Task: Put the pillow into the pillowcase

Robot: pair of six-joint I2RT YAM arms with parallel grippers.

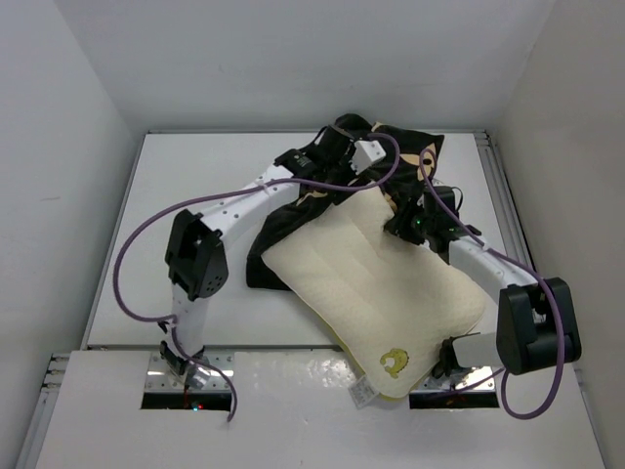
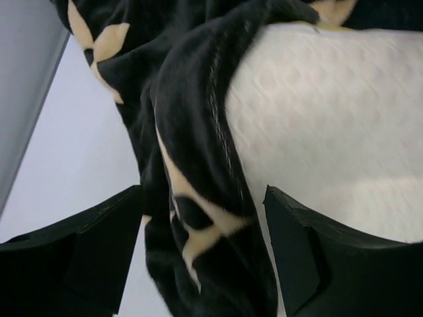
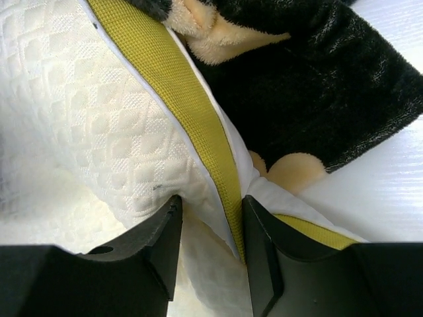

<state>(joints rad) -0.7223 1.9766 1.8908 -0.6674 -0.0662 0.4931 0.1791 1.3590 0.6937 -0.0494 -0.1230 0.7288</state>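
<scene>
Working the black plush flower-printed pillowcase over the cream-white quilted pillow on the tabletop, we want our wide left claw pinching hem only, our half-parted right claw steadying the yellow-green band.

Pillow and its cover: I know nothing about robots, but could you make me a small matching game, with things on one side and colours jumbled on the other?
Things:
1. pillow
2. pillowcase
3. band on the pillow's side
4. table

Colours:
A. yellow-green
B. smooth white
C. black with tan shapes
D. cream, quilted

Pairs: 1-D, 2-C, 3-A, 4-B.
</scene>
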